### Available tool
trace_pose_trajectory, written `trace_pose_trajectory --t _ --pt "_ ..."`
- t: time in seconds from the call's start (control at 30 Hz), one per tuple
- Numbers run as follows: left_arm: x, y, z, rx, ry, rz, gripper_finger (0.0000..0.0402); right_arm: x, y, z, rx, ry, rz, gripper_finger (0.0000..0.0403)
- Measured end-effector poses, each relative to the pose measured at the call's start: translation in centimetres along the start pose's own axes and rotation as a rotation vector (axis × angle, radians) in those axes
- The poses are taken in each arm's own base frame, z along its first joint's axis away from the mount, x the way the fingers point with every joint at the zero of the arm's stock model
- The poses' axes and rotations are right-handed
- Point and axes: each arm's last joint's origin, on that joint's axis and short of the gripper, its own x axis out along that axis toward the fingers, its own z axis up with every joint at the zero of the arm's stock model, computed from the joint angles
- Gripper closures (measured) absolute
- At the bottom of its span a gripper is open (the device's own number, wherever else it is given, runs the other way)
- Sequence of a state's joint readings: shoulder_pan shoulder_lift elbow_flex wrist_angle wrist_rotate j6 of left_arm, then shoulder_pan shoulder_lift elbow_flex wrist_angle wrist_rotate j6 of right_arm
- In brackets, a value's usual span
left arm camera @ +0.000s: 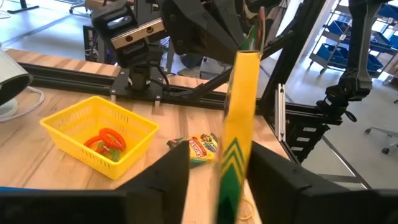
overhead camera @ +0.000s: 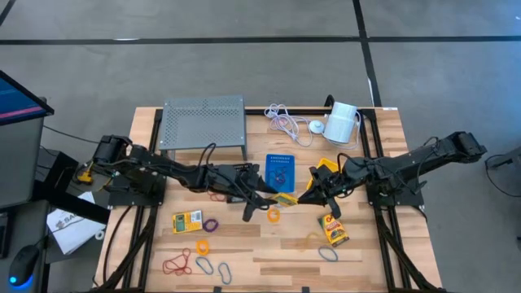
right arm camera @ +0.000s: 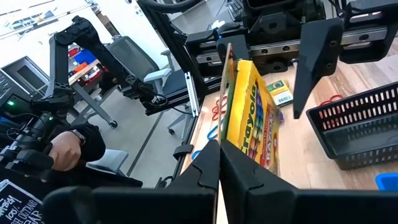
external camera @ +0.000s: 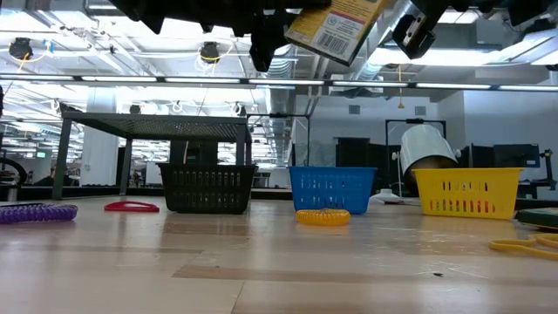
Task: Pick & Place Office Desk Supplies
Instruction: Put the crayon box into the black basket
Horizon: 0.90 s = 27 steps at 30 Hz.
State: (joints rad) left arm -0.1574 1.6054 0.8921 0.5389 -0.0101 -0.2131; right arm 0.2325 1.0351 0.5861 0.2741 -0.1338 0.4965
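Note:
A yellow crayon packet point(overhead camera: 283, 198) hangs in the air over the table's middle, between my two grippers; the low view shows it tilted, high above the wood point(external camera: 336, 26). My right gripper point(right arm camera: 219, 163) is shut on it. My left gripper point(left arm camera: 221, 160) has a finger on either side of the packet's narrow edge point(left arm camera: 239, 106); I cannot tell whether they touch it. The black bin point(external camera: 209, 187), blue bin point(overhead camera: 281, 169) and yellow bin point(overhead camera: 327, 167) stand on the table. Red and orange loops lie in the yellow bin point(left arm camera: 107, 142). My right gripper pinches the packet's end nearest the right arm point(right arm camera: 239, 140) between its two fingers. It comes roughly level from the table's right side. The packet is lifted clear of the table and stands on edge, reaching into the left gripper.
Two more packets lie on the table point(overhead camera: 334, 230) point(overhead camera: 187, 220). Loops are scattered along the near half: purple point(overhead camera: 212, 224), orange point(overhead camera: 274, 215), red point(overhead camera: 177, 263). A grey mesh shelf point(overhead camera: 203, 122), a white cable point(overhead camera: 285, 122) and a white cylinder point(overhead camera: 342, 122) sit at the far edge.

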Motion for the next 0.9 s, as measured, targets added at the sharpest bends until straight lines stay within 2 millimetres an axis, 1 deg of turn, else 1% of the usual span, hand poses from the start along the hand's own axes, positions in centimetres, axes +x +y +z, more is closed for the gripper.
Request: trace_pose_trajectory --t 0.27,0.37,0.5,0.6,0.7,0.83,0.9 --pt "0.0 -0.01 0.0 0.0 0.0 -0.003 0.035 0.0 0.01 0.01 -0.001 -0.001 0.001 0.0403" --pt "0.0 -0.06 0.0 0.0 0.0 -0.009 0.0376 0.0 0.05 0.08 -0.002 -0.007 0.007 0.0403" --pt "-0.01 -0.08 0.02 0.0 0.0 -0.017 0.0376 0.01 0.09 0.15 -0.003 -0.014 0.011 0.0392" --pt "-0.01 -0.07 -0.01 0.0 0.003 -0.016 0.036 0.01 0.12 0.21 -0.003 -0.022 0.012 0.0371" --pt "-0.01 -0.03 -0.03 0.0 0.004 -0.013 0.0357 0.0 0.14 0.26 -0.004 -0.027 0.014 0.0341" --pt "-0.01 -0.04 -0.03 -0.001 0.004 -0.013 0.0377 0.0 0.15 0.26 -0.004 -0.027 0.014 0.0293" --pt "-0.01 -0.04 -0.03 0.0 0.004 -0.014 0.0377 0.0 0.16 0.32 -0.005 -0.034 0.016 0.0266"
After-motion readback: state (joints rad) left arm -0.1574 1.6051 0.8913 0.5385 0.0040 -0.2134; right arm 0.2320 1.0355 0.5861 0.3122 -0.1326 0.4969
